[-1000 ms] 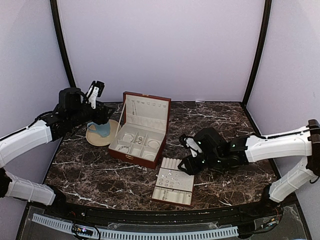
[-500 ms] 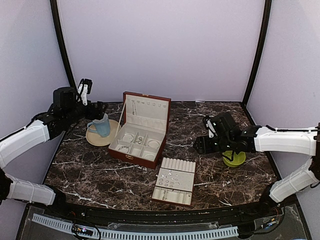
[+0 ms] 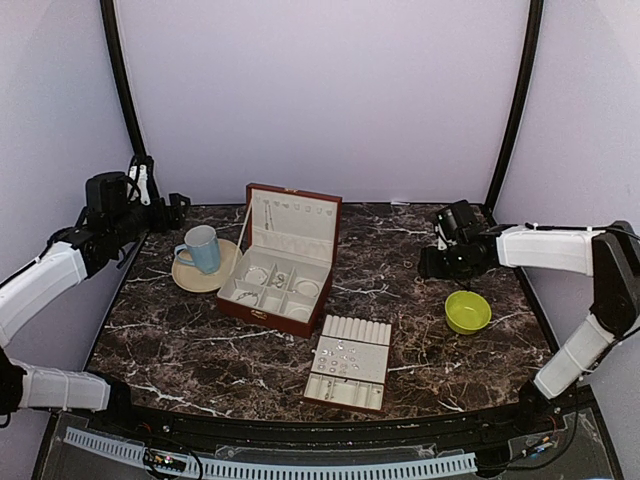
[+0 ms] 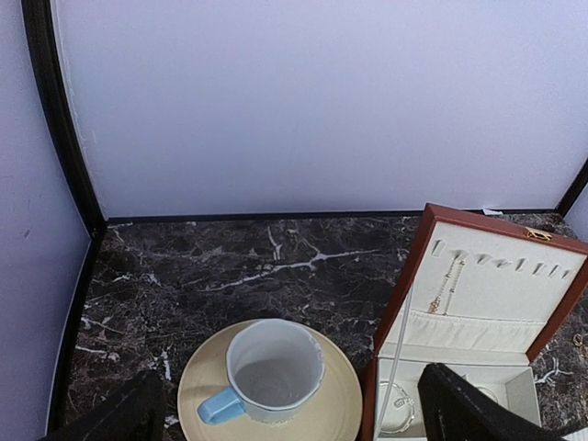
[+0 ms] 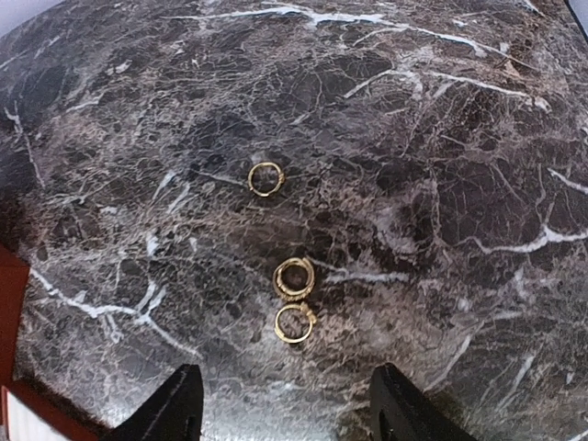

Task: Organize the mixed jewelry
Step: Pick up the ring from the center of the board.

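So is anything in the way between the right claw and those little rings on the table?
Nothing visible does. In the right wrist view, the three gold rings lie on the bare table just ahead of the open right gripper, with only marble tabletop between them.

Left rear of table (image 3: 180,340): mug (image 3: 200,248) on saucer (image 3: 188,278). Box (image 3: 280,262) at centre, just right of saucer. Tray (image 3: 348,362) before box, apart. Bowl (image 3: 468,311) well right. Three rings (image 5: 294,277) on bare table, two just beside each other, third apart
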You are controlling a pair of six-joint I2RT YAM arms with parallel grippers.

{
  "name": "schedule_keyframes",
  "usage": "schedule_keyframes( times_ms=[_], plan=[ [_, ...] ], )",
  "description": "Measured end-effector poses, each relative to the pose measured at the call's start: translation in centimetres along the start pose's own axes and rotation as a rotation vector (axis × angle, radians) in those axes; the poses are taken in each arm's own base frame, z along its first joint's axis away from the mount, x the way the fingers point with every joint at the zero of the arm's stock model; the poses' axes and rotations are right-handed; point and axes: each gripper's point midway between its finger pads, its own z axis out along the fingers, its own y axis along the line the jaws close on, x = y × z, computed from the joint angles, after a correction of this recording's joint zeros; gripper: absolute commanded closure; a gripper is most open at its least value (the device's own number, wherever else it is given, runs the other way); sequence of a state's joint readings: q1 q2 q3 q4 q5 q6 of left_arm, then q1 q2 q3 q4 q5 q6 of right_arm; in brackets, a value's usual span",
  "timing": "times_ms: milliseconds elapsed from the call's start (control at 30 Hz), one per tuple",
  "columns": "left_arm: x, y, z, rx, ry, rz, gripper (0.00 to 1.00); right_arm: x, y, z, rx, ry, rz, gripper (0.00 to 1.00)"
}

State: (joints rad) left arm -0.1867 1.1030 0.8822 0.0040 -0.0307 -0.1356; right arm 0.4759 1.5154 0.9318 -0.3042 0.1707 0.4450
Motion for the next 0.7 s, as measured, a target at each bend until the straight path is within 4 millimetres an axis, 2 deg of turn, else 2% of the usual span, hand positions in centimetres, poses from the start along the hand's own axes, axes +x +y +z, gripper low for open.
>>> schedule_keyframes(
  times_ms=[133,333,700],
  plan=[
    [-0.2,0.1,-0.3,-0.007,-0.006,0.01,0.01,-1.1,-0.5,2.5,0.026,0.028,-0.012,0.5],
    [-0.8,0.1,-0.9,-0.005,-0.024,0.02,0.01,-2.5,-0.1,5.9,0.045,0.055,-0.039,0.61],
    [-1.3,-0.1,-1.5,0.002,-0.044,0.022,0.02,-4.5,0.1,9.1,0.09,0.045,-0.095,0.74]
  ],
)
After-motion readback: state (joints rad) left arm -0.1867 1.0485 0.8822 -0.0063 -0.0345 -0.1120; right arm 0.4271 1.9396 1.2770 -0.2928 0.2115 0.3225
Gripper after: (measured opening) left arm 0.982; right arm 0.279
